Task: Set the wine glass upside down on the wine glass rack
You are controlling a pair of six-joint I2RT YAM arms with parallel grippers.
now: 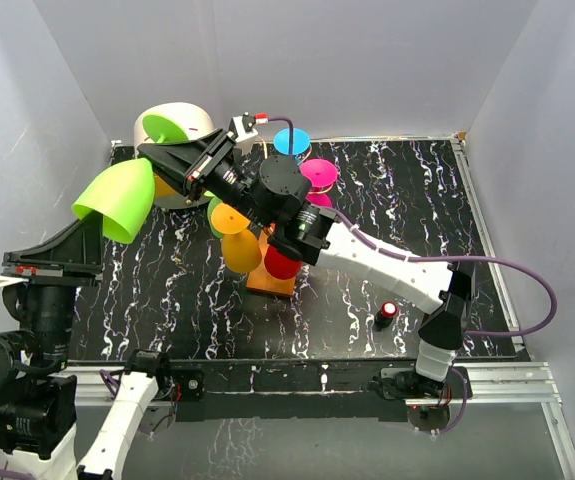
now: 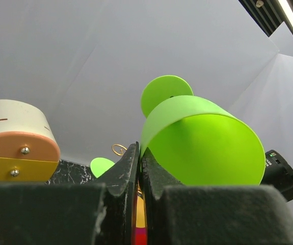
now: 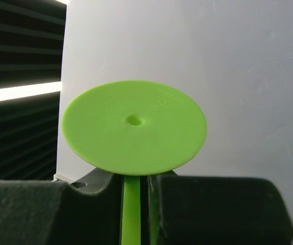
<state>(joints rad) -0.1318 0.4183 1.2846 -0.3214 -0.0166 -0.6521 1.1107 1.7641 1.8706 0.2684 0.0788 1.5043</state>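
White-black arms (image 1: pixel 387 262), purple cable (image 1: pixel 550 296)

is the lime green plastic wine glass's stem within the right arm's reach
Probably yes: the right gripper is closed on the stem below the round foot; the left gripper pinches only the bowl rim.

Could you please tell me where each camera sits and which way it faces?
Top external: above and behind, looking down on the table; left arm and right arm show.
Left wrist: on the left gripper, facing along its fingers at the wine glass bowl.
Right wrist: on the right gripper, facing upward past its fingers at the glass's foot.
Shared: all see the wine glass.
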